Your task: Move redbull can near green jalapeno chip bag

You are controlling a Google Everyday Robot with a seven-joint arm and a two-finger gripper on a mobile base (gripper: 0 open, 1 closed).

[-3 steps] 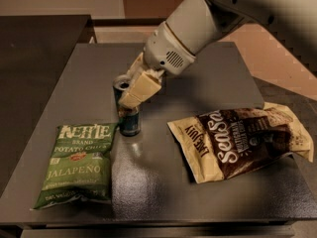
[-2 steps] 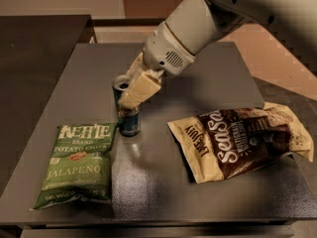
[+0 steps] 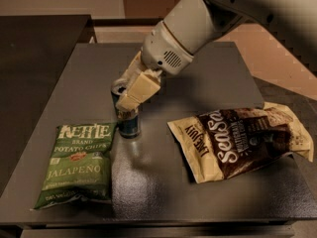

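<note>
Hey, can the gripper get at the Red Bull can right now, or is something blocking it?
Likely yes. The gripper is at the top of the redbull can, which stands upright beside the green jalapeno chip bag; nothing stands between gripper and can.

The gripper is opening over this second. The gripper [image 3: 130, 95] is keeping its place at the upper part of the redbull can [image 3: 130, 125] with no visible shift. The can is staying upright on the same spot, just beside the top right corner of the green jalapeno chip bag [image 3: 77, 165].
</note>
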